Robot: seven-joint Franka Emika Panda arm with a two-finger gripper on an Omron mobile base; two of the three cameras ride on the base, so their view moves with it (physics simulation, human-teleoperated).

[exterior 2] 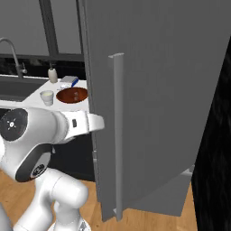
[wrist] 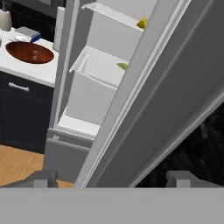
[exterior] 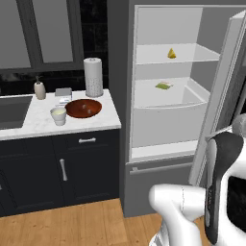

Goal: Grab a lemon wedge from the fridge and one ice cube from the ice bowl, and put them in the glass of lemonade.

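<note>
Lemon wedge (exterior: 171, 53), tiny bright yellow triangle, sits untouched on the upper white shelf of the tall grey fridge (exterior: 120, 96); door is open, so we judge the fetch step comes next.

We see the two-finger gripper (wrist: 113, 177) with jaws spread wide, holding nothing, in front of the edge of the fridge door (exterior 2: 149, 90) beside its long vertical bar handle (exterior 2: 118, 135). Below the wedge lies a flat green-yellow packet (exterior: 164, 85), not ours. Next we'd clear the door edge, swing round it and reach to the upper shelf. On the white marble counter (exterior: 29, 126) wait the glossy reddish-brown ice bowl (exterior: 83, 108) and, just beside it, the small whitish cup of lemonade (exterior: 58, 115).
</note>
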